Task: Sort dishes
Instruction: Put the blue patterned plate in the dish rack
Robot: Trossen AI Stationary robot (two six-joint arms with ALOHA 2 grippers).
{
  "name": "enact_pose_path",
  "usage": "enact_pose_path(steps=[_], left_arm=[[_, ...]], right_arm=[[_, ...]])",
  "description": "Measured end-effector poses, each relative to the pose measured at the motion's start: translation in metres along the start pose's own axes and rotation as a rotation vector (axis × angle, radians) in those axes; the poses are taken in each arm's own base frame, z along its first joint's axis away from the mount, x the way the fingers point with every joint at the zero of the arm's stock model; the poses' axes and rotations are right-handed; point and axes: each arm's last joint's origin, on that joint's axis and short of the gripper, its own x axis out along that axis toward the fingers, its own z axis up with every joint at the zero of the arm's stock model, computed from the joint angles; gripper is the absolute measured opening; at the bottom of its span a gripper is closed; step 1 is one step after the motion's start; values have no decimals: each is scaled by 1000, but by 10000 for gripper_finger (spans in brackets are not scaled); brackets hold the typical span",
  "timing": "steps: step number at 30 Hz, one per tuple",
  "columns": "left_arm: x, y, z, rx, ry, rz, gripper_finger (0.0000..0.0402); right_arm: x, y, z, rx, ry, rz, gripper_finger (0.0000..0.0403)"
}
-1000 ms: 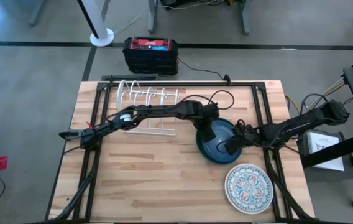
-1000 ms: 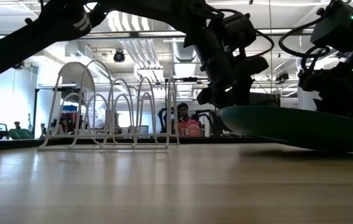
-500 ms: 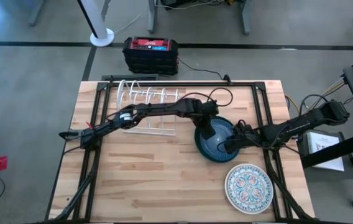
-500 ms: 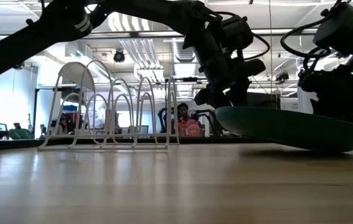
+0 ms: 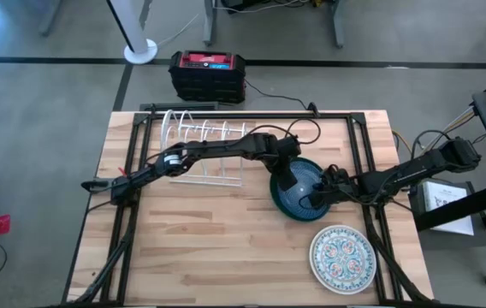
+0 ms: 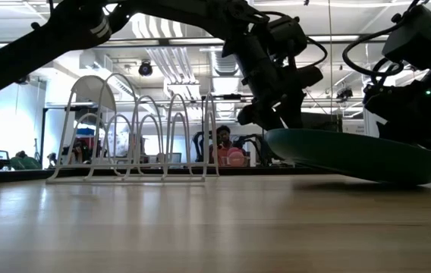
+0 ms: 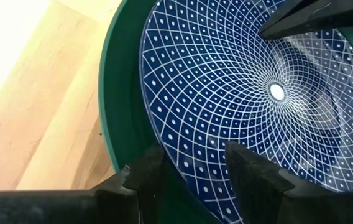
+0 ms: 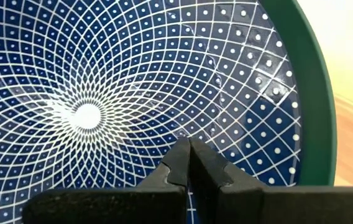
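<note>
A blue plate (image 5: 298, 207) with a white net pattern lies inside a plain green plate (image 7: 117, 112), right of the table's middle. In the low view the plates (image 6: 352, 155) tilt, left edge raised, right side down on the table. My left gripper (image 5: 284, 181) is at the blue plate's far-left rim, part open around it. My right gripper (image 5: 316, 199) reaches in from the right, shut, its tips on the blue plate's face. A white plate with a colourful floral pattern (image 5: 343, 257) lies flat at the near right. My left gripper has the blue plate's rim (image 7: 178, 163) between its two fingers: one finger (image 7: 148, 174) is outside the rim over the green plate, the other (image 7: 246, 174) over the patterned face. It comes slanting down from the table's left. My right gripper presses its shut fingertips (image 8: 186, 149) on the blue plate's patterned face (image 8: 192, 127), between the centre and the rim. It slants down from the table's right.
A white wire rack (image 5: 204, 141) stands at the far left of the table, with nothing in its slots. Black frame rails (image 5: 364, 171) run along the table's sides. Bare wood lies in front of the rack and the plates.
The tilted plates have shifted a little toward the table's left together with my right gripper, still raised at their left edge. Both grippers keep the same fingertip gap.
</note>
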Motion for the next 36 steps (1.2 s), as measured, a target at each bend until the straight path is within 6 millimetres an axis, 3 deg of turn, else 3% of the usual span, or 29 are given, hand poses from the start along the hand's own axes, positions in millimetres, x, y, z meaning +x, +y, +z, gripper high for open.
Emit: enact_pose_path(steps=[36], left_arm=[[-6, 6, 9, -30, -66, 10, 151]], right_arm=[[0, 5, 6, 0, -98, 21, 0]])
